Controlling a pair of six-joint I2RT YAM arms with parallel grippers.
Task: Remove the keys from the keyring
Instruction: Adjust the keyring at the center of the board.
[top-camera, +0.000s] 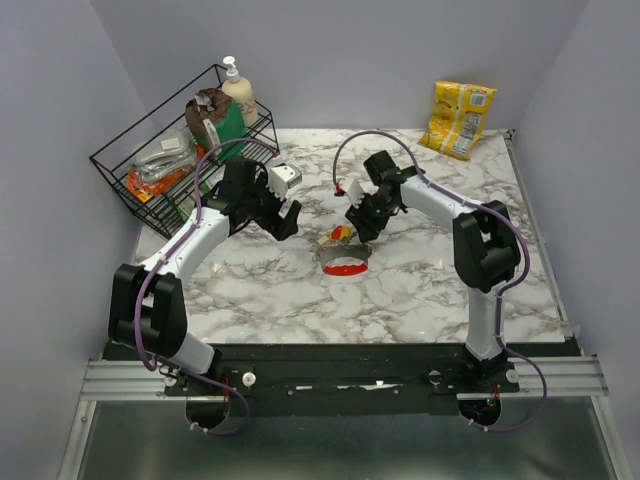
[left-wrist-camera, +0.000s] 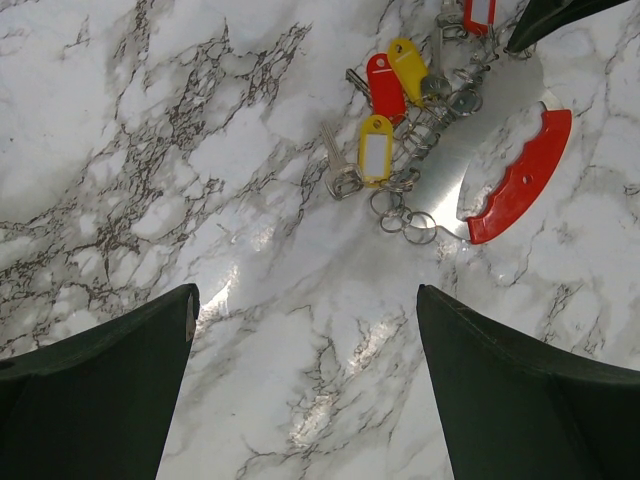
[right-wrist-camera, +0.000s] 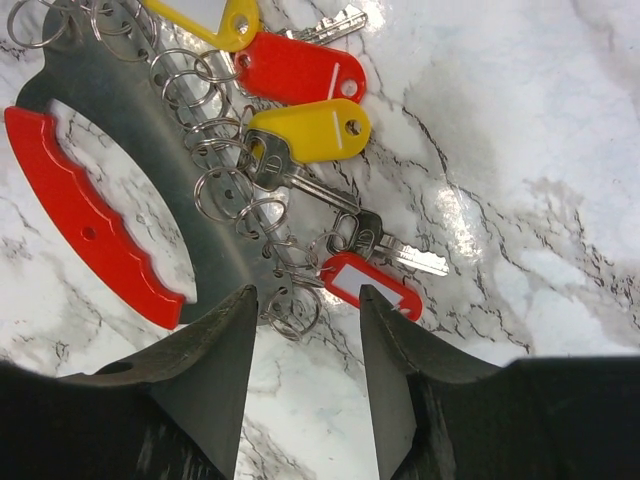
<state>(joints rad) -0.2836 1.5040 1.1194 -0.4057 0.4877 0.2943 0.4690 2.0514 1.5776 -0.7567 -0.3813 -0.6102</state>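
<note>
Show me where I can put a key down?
Bare table in front of the keys, toward the near edge, and at the back between basket and bag. Crowded in the middle, where the left gripper and right gripper crowd the keys.

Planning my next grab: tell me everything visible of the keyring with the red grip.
The keyring is a flat half-moon plate of grey metal with a red plastic grip, scalloped inside, bridging a cut-out. It lies flat on the marble table. Along its curved edge, split rings through holes carry the keys. The right pincer, open, straddles the end rings.
</note>
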